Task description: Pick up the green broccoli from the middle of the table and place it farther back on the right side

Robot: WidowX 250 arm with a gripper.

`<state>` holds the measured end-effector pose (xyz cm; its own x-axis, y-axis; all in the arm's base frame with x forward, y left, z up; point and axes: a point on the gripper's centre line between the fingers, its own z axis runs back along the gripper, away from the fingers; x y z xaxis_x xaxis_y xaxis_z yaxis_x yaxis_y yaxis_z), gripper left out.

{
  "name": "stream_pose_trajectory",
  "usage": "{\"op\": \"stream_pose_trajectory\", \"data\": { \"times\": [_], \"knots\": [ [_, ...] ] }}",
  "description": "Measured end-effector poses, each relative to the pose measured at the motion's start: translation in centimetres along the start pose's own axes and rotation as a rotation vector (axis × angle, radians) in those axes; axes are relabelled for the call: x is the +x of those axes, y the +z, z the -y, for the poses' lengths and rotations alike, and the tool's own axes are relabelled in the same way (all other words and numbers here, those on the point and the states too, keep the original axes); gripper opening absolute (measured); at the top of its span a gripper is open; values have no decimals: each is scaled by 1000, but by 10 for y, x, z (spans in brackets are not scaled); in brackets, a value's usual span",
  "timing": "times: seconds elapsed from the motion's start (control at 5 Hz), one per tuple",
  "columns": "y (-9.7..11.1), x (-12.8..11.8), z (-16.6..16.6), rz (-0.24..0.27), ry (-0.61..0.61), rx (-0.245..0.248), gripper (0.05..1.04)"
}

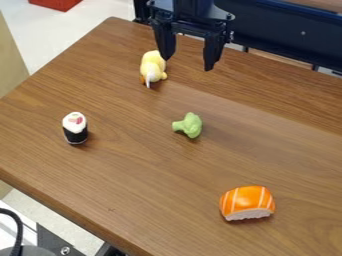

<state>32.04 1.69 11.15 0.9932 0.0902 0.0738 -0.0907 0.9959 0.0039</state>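
No readable words, labels, brands, numbers or signs are showing anywhere in this scene.

Single black arm enters at the top edge, right of the view's left half; base out of frame. Black two-finger gripper point(189, 62) hangs with fingertips pointing down. Jaws stand open, a wide gap between them. Nothing held between the fingers.
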Motion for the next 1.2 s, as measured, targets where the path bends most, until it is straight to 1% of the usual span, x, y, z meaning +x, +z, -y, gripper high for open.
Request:
{"op": "stream_pose_trajectory", "data": {
  "times": [0.2, 0.4, 0.6, 0.8, 1.0, 1.2],
  "knots": [
    [-11, -4, 0, -35, 3, 2, 1001],
    [-21, -7, 4, -26, 9, 18, 1001],
    [-26, -8, 5, -14, 60, 11, 1001],
    [-30, -10, 8, -9, 159, -9, 1001],
    [-42, -12, 7, -24, 260, 4, 1001],
    [-59, -16, 8, -33, 263, 55, 1001]
  ]
}}
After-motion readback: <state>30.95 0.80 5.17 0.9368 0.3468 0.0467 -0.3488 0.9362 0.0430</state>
